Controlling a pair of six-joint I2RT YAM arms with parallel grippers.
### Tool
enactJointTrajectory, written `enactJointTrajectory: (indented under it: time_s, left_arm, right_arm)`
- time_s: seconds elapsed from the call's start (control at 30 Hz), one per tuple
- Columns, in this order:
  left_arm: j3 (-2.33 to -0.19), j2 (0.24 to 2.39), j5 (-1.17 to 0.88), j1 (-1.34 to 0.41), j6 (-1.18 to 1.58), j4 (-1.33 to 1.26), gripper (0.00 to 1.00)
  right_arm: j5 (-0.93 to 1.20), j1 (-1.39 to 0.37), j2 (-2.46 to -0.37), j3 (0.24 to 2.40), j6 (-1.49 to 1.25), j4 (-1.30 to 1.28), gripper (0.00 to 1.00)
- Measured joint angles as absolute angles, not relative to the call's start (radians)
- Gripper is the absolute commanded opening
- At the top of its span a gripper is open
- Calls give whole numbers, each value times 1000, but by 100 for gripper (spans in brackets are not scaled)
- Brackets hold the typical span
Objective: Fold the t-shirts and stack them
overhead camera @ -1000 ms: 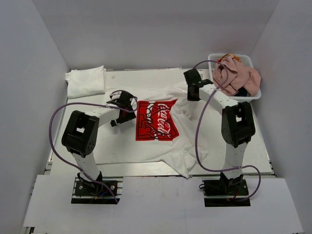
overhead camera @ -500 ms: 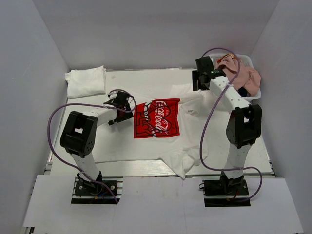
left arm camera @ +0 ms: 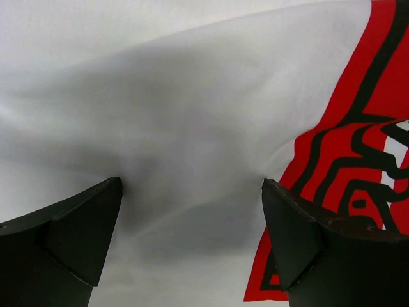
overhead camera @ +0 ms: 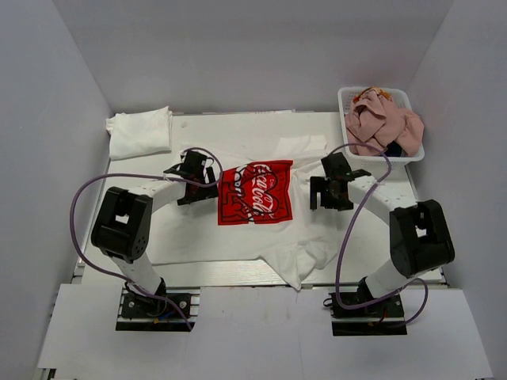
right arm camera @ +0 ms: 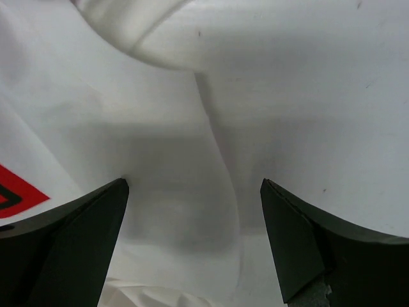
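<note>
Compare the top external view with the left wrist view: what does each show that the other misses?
Only top external: the basket with the pink shirt, the folded white shirts, the right gripper. Only left wrist: the left gripper close up, its fingers wide apart over a shallow cloth fold. Both: the Coca-Cola shirt and its red print's edge.

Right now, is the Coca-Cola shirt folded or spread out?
Spread out: the Coca-Cola shirt lies open across the table, red print face up, near sleeve rumpled.
</note>
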State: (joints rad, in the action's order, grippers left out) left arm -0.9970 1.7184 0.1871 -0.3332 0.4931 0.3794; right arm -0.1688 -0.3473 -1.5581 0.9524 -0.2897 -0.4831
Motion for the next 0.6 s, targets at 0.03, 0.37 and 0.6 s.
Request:
enactJointTrajectory:
  time_s: [0.03,0.37,0.6]
  left_arm:
    - [-992,1714,180,-334,490,378,100]
    - [-949,1687,175,-333,495,330,100]
    - [-913,1657,170,-334,509,312,100]
  right_arm:
    - [-162,-347,-1563,936,-293,-475,82]
    - [-127,-335,-1568,876,-387,-407,0]
    - [-128,-326,-1204,861,-485,-664,5]
